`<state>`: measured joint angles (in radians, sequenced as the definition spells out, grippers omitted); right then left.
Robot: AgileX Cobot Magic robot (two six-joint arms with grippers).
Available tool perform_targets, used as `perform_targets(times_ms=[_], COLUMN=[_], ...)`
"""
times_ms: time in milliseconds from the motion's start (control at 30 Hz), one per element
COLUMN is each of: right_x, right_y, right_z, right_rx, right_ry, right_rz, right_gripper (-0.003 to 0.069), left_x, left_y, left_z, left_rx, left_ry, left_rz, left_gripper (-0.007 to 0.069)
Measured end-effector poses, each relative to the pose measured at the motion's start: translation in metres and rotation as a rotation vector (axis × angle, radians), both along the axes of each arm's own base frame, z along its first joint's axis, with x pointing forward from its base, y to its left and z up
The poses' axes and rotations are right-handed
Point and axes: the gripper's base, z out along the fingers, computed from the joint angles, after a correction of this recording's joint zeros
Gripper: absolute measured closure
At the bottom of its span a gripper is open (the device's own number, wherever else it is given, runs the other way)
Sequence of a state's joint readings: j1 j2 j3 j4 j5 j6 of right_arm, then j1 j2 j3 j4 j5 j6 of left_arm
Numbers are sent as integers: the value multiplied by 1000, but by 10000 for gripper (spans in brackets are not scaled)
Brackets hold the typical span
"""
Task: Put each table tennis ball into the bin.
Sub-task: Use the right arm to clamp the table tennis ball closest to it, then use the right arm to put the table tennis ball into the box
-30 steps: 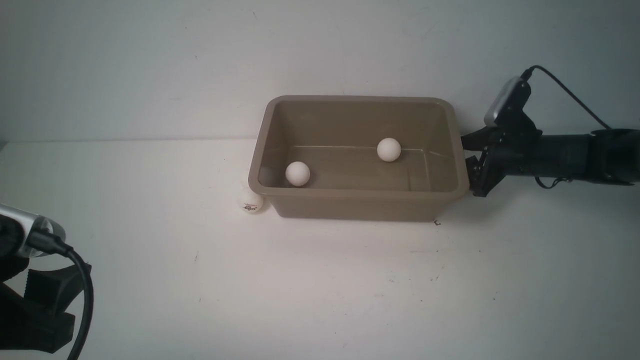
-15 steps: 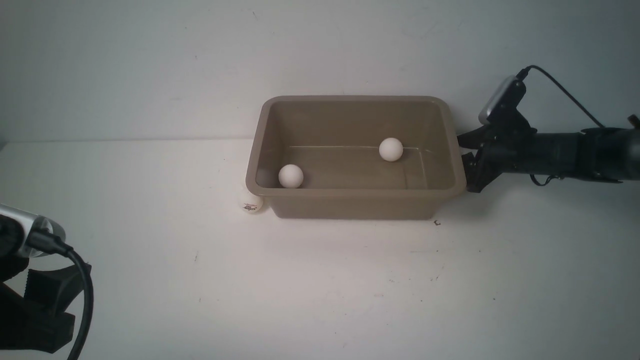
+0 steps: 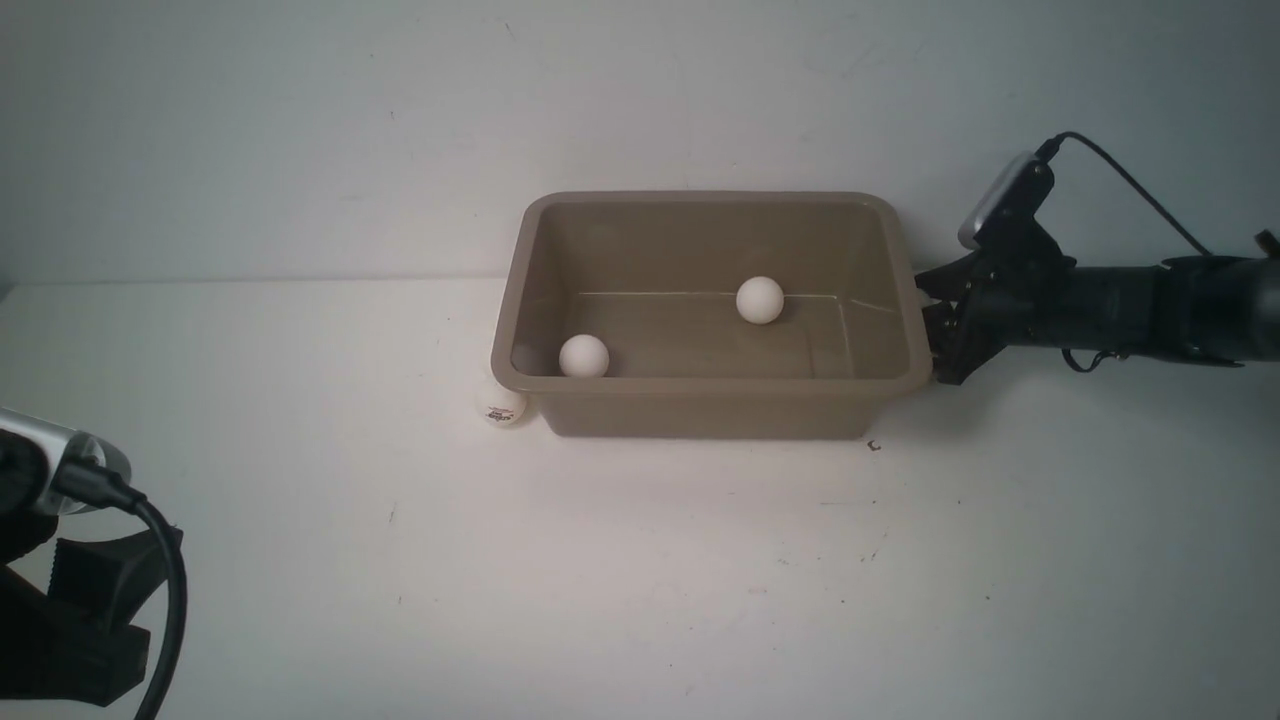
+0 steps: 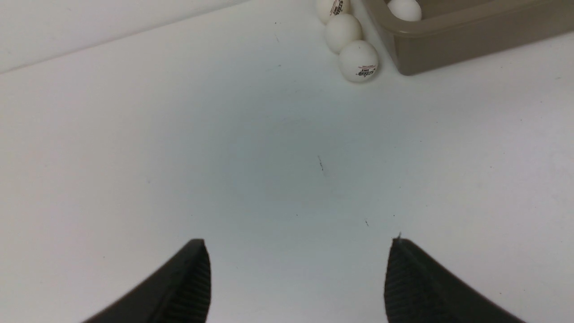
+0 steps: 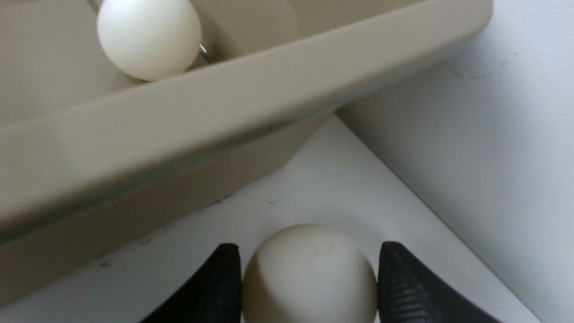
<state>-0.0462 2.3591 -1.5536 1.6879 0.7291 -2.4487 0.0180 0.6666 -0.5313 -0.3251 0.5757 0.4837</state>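
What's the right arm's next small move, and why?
Probably lift the ball towards the bin: the right gripper's fingers already hold it, and the ball is still outside the bin, beside its wall.

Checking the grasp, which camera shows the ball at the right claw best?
The right wrist view: the ball sits large between the fingers of the right claw, beside the bin. The front view hides it behind claw and bin; the left wrist view misses it.
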Motion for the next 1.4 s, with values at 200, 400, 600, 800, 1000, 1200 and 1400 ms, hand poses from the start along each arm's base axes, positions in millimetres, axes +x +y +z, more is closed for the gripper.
perform_targets(times_ms=[200,400,600,800,1000,1200,1400], right_x=[2,-1,-21,-33,-41,-35,-33], right_y=[-9,-22,-2,23,66,80,62], right_z=[6,60,117,119,104,97,118], right_rx=[-32,12,226,355,255,230,277], right_ry=[-31,-124,-116,39,150,179,140], right_rz=[-20,-14,121,232,301,187,112], right_gripper=[302,302,302,302,302,274,195], left_x=[0,0,0,0,0,0,0], left_y=[0,0,0,0,0,0,0], left_z=[0,0,0,0,0,0,0], left_rx=[0,0,2,2,3,3,-9], left_ry=[0,0,-1,-3,-4,-5,-3], left_rz=[0,0,-1,0,0,0,0], left_gripper=[157,157,157,157,157,157,157])
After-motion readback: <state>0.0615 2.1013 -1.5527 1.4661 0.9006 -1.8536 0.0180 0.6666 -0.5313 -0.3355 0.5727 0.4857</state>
